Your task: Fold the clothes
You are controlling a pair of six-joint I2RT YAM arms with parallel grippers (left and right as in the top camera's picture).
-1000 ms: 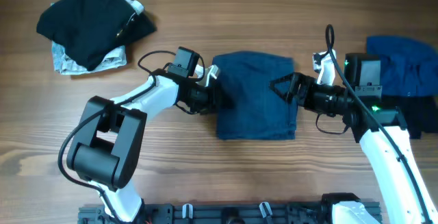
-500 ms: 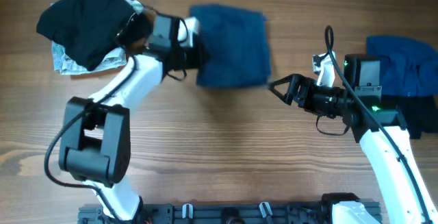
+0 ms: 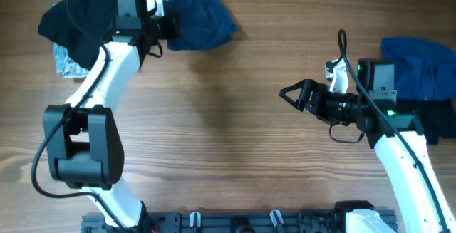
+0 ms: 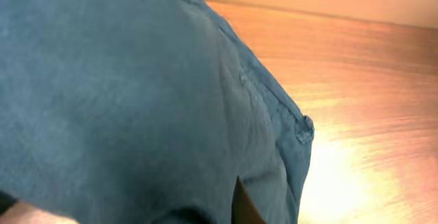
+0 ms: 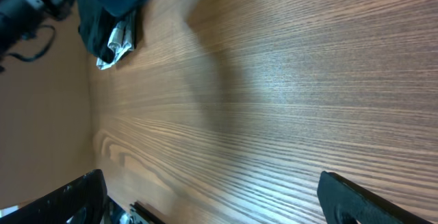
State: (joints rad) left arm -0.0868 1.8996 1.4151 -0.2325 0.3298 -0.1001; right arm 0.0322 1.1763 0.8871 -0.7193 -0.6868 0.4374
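Progress: navy garment (image 3: 203, 11) is above the far side of the desk (image 3: 214, 140), left of centre, bunched into a rough, rounded bundle rather than a flat square; left fingers (image 3: 171, 30) are buried in its left edge and, by the look of it, clamped on the cloth; left wrist view is filled with navy fabric (image 4: 137, 94), a seam running down the right side, so the bite itself is hidden.

Just left of it: black garment (image 3: 82, 23) in a compact heap on top of a pale grey-white cloth (image 3: 65, 63); the navy piece is beside this heap and may overlap its edge, hard to tell under the arm; judged to be the finished stack, with the navy piece about to join it.

Right fingers (image 3: 298, 87) spread apart, holding nothing, over bare desk right of centre; both tips show at the bottom corners of the right wrist view (image 5: 356, 196).

Left to do, as judged: brighter blue garment (image 3: 420, 65) and a second black garment (image 3: 438, 122) lie crumpled at the right edge, unfolded; navy bundle may need tidying once set down.

Containers: none in view; no bin, basket or tray; every garment but the navy one is on the desk.
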